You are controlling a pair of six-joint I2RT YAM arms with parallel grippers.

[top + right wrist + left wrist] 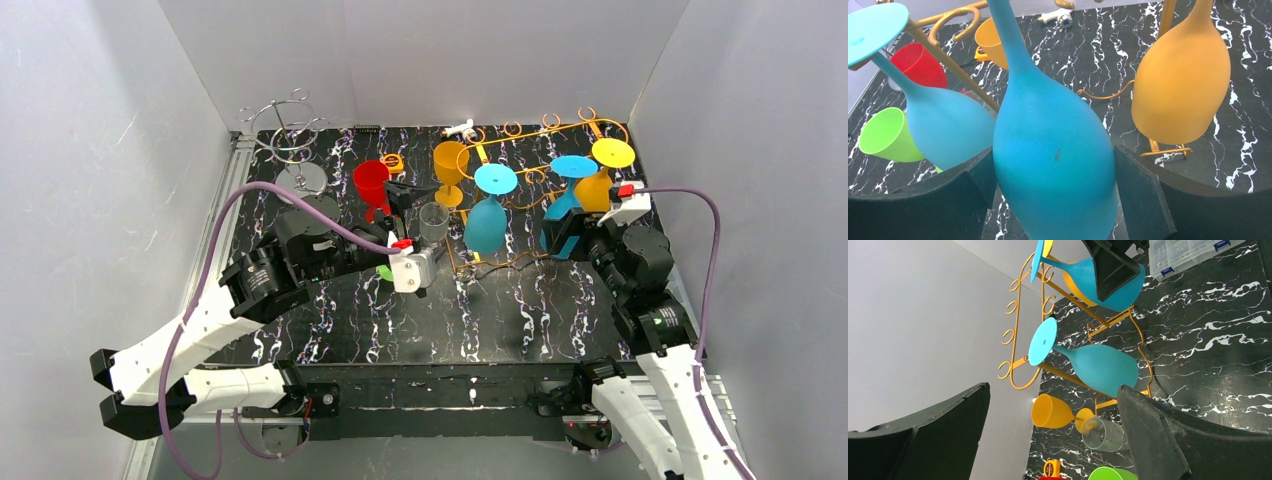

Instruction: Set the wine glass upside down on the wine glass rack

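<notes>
An orange wire wine glass rack (550, 122) stands at the back right of the table. A blue wine glass (1053, 165) hangs upside down on it, its foot up at the rail. My right gripper (1053, 152) is shut on its bowl, one pad on each side. A teal glass (486, 222) and a yellow glass (597, 188) also hang upside down on the rack. Left of the rack, another yellow wine glass (450, 165) stands upright. My left gripper (410, 195) is open and holds nothing, just left of that glass and a clear tumbler (433, 222).
A red cup (371, 183) and a yellow tape measure (393, 162) sit behind the left gripper. A green cup (885, 135) stands under the left wrist. A silver wire stand (290, 135) is at the back left. White walls close in three sides.
</notes>
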